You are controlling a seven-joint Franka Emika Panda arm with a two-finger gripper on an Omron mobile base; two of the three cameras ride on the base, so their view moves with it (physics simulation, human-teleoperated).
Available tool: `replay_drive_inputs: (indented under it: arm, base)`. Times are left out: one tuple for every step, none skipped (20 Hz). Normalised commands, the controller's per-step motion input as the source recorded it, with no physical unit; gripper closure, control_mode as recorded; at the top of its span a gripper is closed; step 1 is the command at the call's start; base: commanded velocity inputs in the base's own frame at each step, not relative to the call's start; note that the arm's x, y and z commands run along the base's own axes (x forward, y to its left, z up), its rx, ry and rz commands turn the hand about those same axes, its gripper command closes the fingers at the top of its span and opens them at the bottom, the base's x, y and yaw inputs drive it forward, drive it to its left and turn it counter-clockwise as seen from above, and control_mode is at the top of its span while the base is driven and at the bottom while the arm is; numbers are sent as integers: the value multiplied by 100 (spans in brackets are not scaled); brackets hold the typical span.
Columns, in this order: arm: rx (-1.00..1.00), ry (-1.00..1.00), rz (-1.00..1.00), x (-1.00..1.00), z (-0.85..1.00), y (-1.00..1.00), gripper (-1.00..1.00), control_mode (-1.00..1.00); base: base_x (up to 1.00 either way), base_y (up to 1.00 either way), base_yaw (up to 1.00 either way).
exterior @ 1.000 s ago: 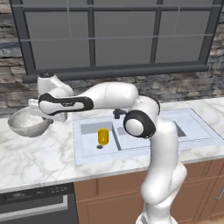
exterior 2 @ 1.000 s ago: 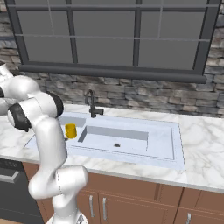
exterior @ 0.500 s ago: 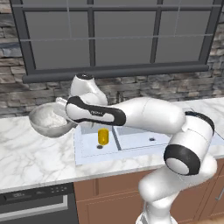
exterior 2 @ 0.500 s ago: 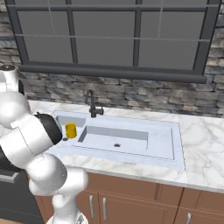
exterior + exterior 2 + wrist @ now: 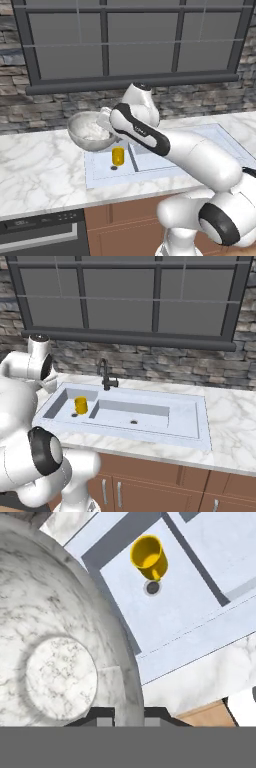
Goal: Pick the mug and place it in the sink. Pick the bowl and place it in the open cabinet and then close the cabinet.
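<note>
Pincer [image 5: 129, 713] first, nearest the hand camera: I see its two dark tips straddling the rim of the bowl [image 5: 55, 647], one inside the wall and one outside, clamped on it. From the left base view the bowl [image 5: 91, 131] hangs clear of the desk [image 5: 40, 170], lifted above the left edge of the sink [image 5: 102, 172], its mouth tipped up and toward the camera so I look into the pale speckled inside. Its round flat bottom faces the hand camera.

Past the bowl, the mug [image 5: 118, 156] stands upright in the sink's left basin, long axis vertical, open end up. In the hand view the mug [image 5: 148, 557] sits just beside the drain hole [image 5: 152, 588], close to it; I cannot tell whether they touch. From the right base view the mug [image 5: 81, 405] is nearer the divider than the basin's left wall, and the dark faucet [image 5: 106, 376] rises behind the divider of the sink [image 5: 165, 428].
</note>
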Motion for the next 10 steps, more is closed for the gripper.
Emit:
replay_drive_inputs:
  arm:
    - [0, 22, 0, 15, 0, -93, 100, -100]
    - [0, 21, 0, 25, 0, -93, 100, -100]
    - [0, 13, 0, 29, -7, -99, 100, -100]
    - [0, 1, 0, 39, -23, -99, 100, -100]
    - [0, 1, 1, 53, -23, -100, 100, -100]
    - [-8, 6, 0, 58, -18, -100, 100, -100]
    - [-11, 7, 2, 60, 0, -100, 100, -100]
    - [-14, 4, 2, 46, 0, -100, 100, -100]
    - [-15, 1, 2, 39, 0, -100, 100, -100]
    - [-15, 0, 2, 31, 0, -100, 100, -100]
  base:
    - [0, 0, 0]
    - [0, 0, 0]
    - [0, 0, 0]
    - [0, 0, 0]
    - [0, 0, 0]
    - [0, 0, 0]
    - [0, 0, 0]
    - [0, 0, 0]
    - [0, 0, 0]
    - [0, 0, 0]
